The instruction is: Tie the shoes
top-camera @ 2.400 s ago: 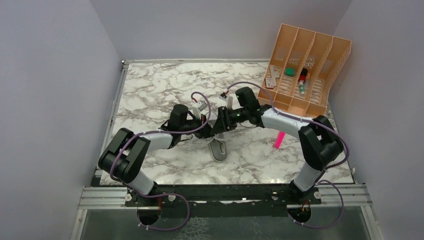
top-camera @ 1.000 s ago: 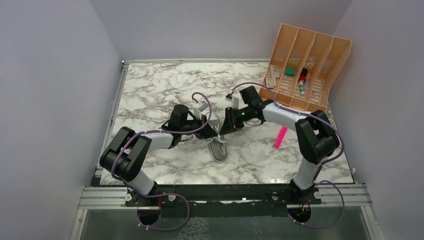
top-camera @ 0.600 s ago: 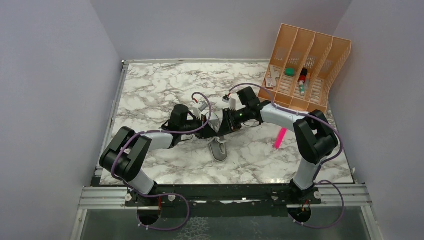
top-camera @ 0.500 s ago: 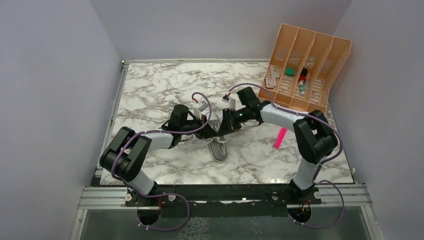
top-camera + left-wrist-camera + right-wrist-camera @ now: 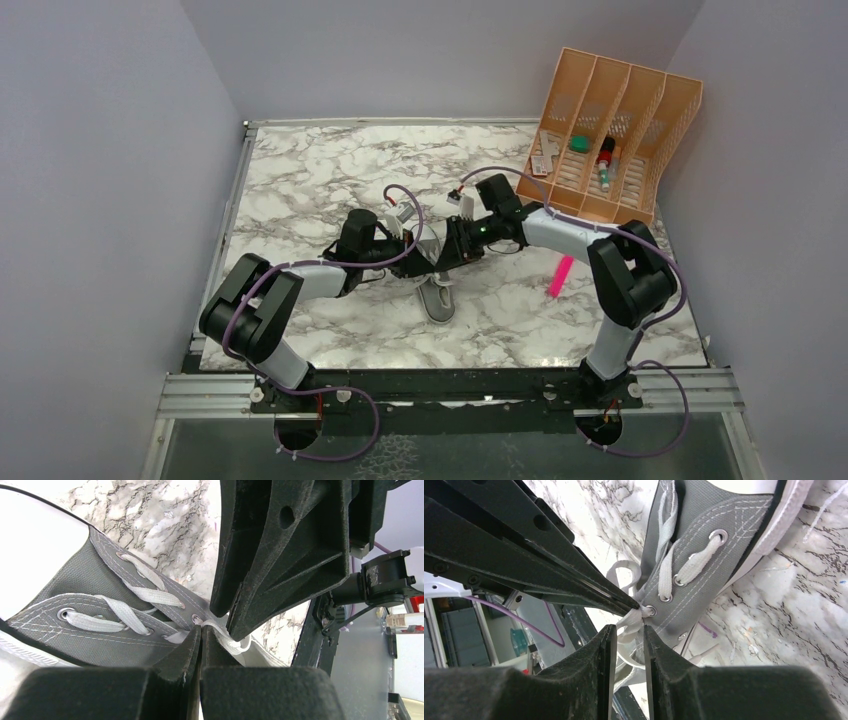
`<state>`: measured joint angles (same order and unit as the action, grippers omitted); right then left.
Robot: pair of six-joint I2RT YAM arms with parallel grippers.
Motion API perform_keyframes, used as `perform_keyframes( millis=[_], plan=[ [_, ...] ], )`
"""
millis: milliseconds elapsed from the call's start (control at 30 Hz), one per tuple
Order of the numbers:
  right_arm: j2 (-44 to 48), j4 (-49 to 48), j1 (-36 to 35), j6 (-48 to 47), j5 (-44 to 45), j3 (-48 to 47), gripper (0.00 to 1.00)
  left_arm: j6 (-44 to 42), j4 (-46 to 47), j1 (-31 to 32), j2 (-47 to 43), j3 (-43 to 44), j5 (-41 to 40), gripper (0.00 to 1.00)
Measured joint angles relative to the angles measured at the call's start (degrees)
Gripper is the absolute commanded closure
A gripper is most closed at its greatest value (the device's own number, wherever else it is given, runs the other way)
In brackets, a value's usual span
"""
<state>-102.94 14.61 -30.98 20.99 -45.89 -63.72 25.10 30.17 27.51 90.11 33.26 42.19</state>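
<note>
Small grey canvas low-top sneaker [image 5: 438, 298] with white rubber toe cap, lying on the marble-patterned tabletop [image 5: 320, 190] between the two arms, toe away from the arm bases and open collar toward them. Left gripper [image 5: 200, 636]: fingers pressed flat together at the top metal eyelet [image 5: 652, 611], with a strand of the flat white laces [image 5: 150, 592] apparently pinched at the tips. Right gripper [image 5: 630, 635]: jaws narrowly apart, facing the left gripper tip to tip, with lace in the gap; whether it is clamped or merely enclosed cannot be told. A slack lace loop [image 5: 624, 572] hangs free just beside the collar.

Handling, as judged: the sneaker looks light, so it would probably slide or tip if a lace were pulled hard. The canvas upper is soft and folds under pressure, while the rubber rim is firmer. The woven lace is limp, thin and somewhat slippery, and it holds no shape unless kept taut. The best hold is on the free lace a little out from the top eyelet, gripped across its flat width, rather than on the canvas
</note>
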Motion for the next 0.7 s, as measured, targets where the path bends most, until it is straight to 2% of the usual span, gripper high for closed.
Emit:
perform_keyframes(
  millis=[200, 700],
  plan=[
    [0.5, -0.6, 1.2, 0.2, 0.0, 1.9, 0.63, 0.0, 0.0, 0.0, 0.0, 0.0, 0.0, 1.00],
    [0.5, -1.5, -0.2, 0.0, -0.3, 2.0, 0.69, 0.2, 0.0, 0.0, 0.0, 0.0, 0.0, 1.00]
  ],
)
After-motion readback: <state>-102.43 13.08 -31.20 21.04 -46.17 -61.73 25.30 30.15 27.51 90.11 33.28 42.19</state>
